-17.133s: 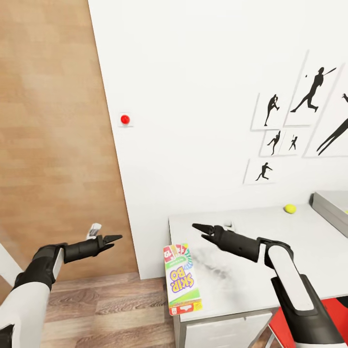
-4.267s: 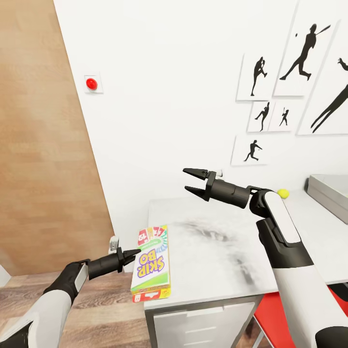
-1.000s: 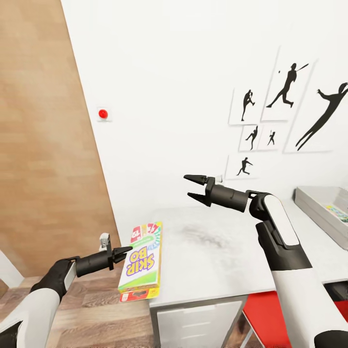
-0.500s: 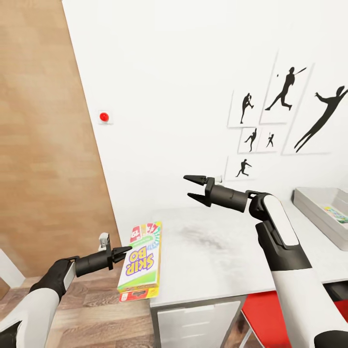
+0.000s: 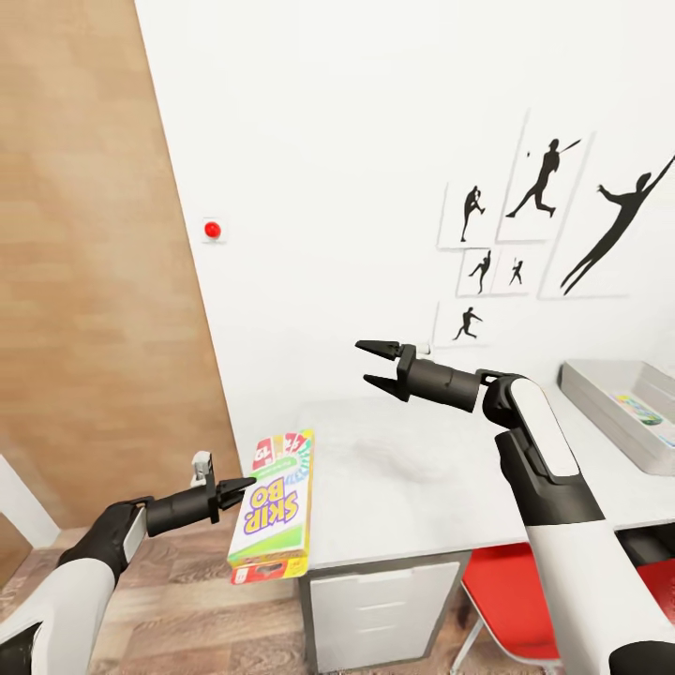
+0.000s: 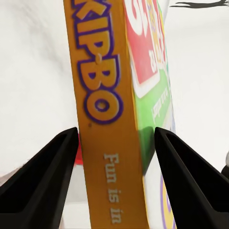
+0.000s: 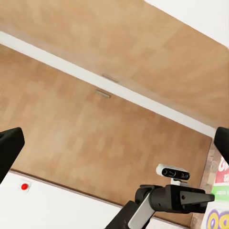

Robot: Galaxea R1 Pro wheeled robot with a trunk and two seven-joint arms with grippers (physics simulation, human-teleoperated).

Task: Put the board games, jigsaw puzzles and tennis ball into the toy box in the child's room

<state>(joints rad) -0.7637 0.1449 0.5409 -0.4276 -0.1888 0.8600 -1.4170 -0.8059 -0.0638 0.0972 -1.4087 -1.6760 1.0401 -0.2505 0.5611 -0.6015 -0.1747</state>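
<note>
Currently carrying one board game [image 5: 271,506] toward the toy box [image 5: 619,413], judged from the layout: left gripper [image 5: 225,491] clamped on the box's long edge, holding it off the near-left corner of the table [image 5: 422,478], no longer resting on the top. Seen from the left wrist: orange side panel of the game [image 6: 107,119] pinched between both black fingers [image 6: 40,176], contact on either face. Right gripper [image 5: 377,364] raised above the table, jaws spread wide, holding nothing; same gripper's fingertips at the edges of the right wrist view, well apart, facing the wooden wall panel [image 7: 105,124] with the left arm [image 7: 167,198] in front of it. Toy box at the far right end of the table, well apart from the held game, with something flat and colourful already lying inside, too small to identify. Next, probably: swing or drive rightward along the table, bring the game over the bin's open top, lower, release. Count in sight: one board game, one toy box, one table, two grippers, one red chair [image 5: 525,600] tucked under the table, six black silhouette prints [image 5: 544,178] on the white wall, one red button [image 5: 213,229].
</note>
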